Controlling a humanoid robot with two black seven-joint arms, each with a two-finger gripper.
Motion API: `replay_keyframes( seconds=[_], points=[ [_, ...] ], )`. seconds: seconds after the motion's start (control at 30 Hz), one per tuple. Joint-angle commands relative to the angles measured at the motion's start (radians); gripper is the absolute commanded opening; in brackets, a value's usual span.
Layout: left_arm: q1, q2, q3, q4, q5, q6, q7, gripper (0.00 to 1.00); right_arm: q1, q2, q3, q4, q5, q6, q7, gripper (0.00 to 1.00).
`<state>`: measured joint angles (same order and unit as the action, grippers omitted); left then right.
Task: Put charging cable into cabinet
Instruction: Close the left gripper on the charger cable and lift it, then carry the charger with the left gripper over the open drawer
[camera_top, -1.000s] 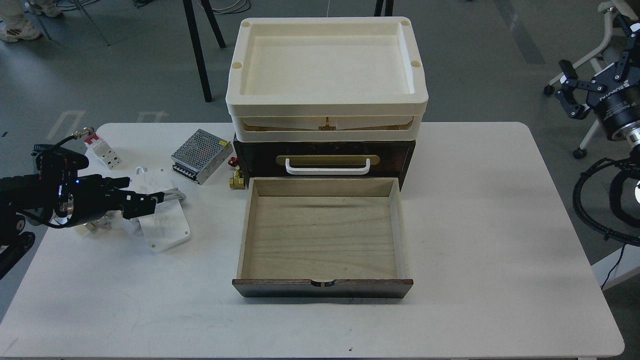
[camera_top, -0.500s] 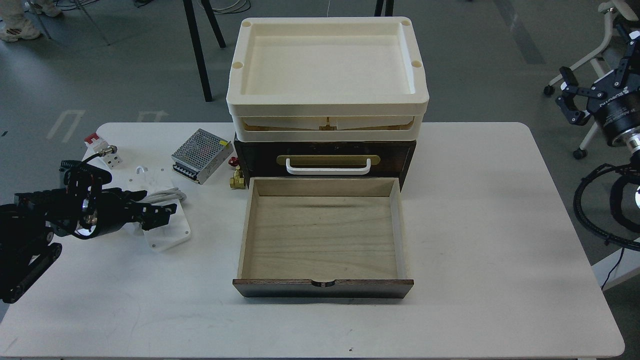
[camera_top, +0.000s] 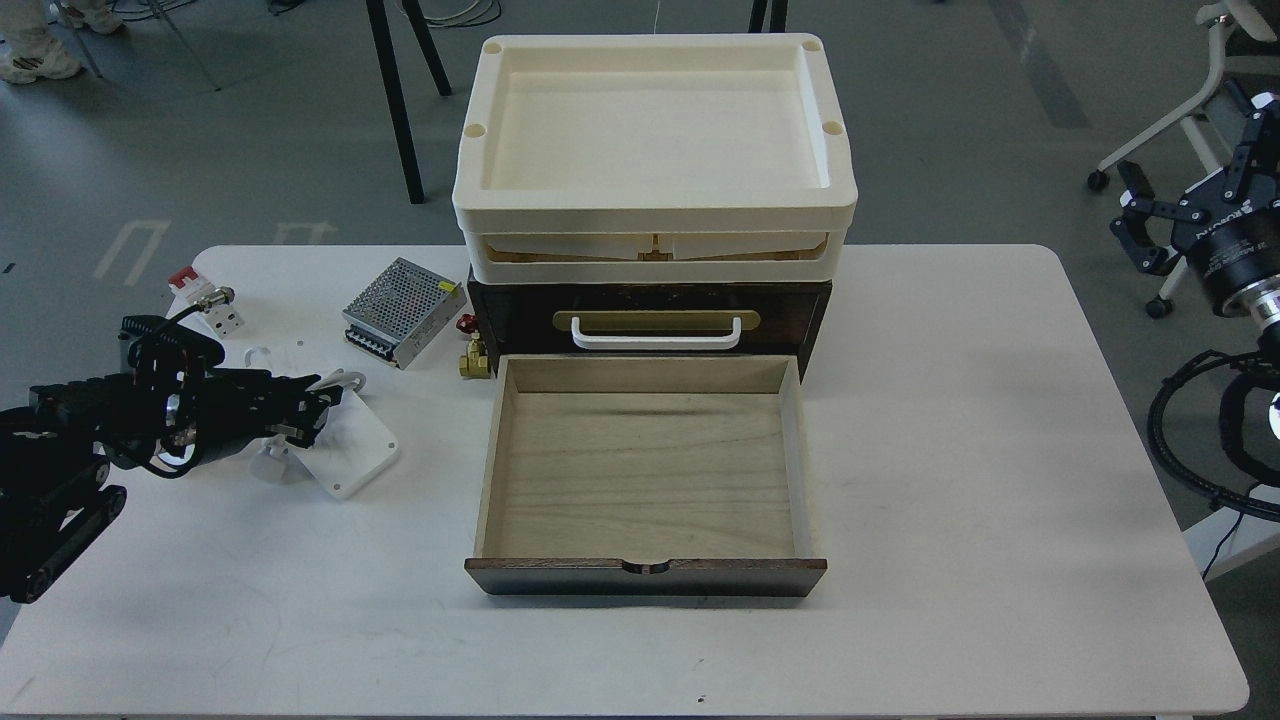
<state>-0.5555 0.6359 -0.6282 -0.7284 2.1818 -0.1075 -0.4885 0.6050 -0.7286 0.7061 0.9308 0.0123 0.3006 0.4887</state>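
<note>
The charging cable (camera_top: 345, 450) lay at centre left, held by the left gripper (camera_top: 300, 412), whose arm reached in level from the left edge. Bare table (camera_top: 250, 600) separated it from the cabinet's (camera_top: 650, 320) open drawer (camera_top: 645, 470). The right gripper (camera_top: 1140, 235) was raised at upper right; it was open.

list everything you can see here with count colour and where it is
table: 1, white, fills the view
cabinet: 1, dark brown, back centre, lower drawer pulled open
tray: 1, cream, on top of cabinet
charging cable: 1, white pad with grey cord, left of drawer
power supply box: 1, silver mesh, left of cabinet
brass fitting: 1, brass with red knob, beside cabinet
white block: 1, white and red, far left
left gripper: black, at the charging cable
right gripper: black, off the table's right
</note>
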Motion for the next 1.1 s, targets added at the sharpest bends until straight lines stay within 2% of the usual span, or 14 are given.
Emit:
replay_keyframes(
  seconds=[0.0,0.07,0.13,0.27,0.4,0.5,0.6,0.73,0.9,1.07],
  points=[
    [0.003,0.01,0.001,-0.025,0.0,0.014,0.0,0.0,-0.001,0.0,0.001,-0.001,0.0,0.0,0.0,1.0],
    [0.003,0.036,-0.001,-0.064,0.0,0.005,0.0,0.0,-0.002,0.0,0.001,-0.001,0.0,0.0,0.0,1.0],
    [0.003,0.112,-0.001,-0.138,0.0,-0.018,0.0,0.0,-0.001,-0.002,0.001,-0.001,0.0,0.0,0.0,1.0],
    [0.026,0.325,-0.001,-0.415,-0.292,-0.141,0.0,0.0,-0.002,-0.002,0.003,-0.007,0.0,-0.001,0.0,1.0],
    [0.107,0.487,-0.002,-0.676,-0.626,-0.176,0.0,0.0,-0.002,-0.002,0.009,-0.023,0.0,-0.001,0.0,1.0],
    [0.117,0.533,-0.001,-0.827,-0.785,-0.187,0.0,0.0,-0.001,-0.002,0.01,-0.032,0.0,-0.001,0.0,1.0],
    [0.12,0.51,-0.002,-0.922,-0.87,-0.215,0.0,0.0,-0.001,-0.002,0.01,-0.035,0.0,-0.001,0.0,1.0],
    [0.109,0.328,-0.002,-0.919,-0.89,-0.256,0.0,0.0,-0.002,-0.002,0.01,-0.044,0.0,-0.001,0.0,1.0],
    [0.118,0.093,0.007,-0.754,-0.887,-0.268,0.0,0.0,-0.002,-0.002,0.01,-0.049,0.0,-0.001,0.0,1.0],
    [0.079,-0.057,0.071,-0.561,-0.884,-0.255,0.0,0.0,-0.002,0.0,0.01,-0.049,0.0,-0.001,0.0,1.0]
  ],
)
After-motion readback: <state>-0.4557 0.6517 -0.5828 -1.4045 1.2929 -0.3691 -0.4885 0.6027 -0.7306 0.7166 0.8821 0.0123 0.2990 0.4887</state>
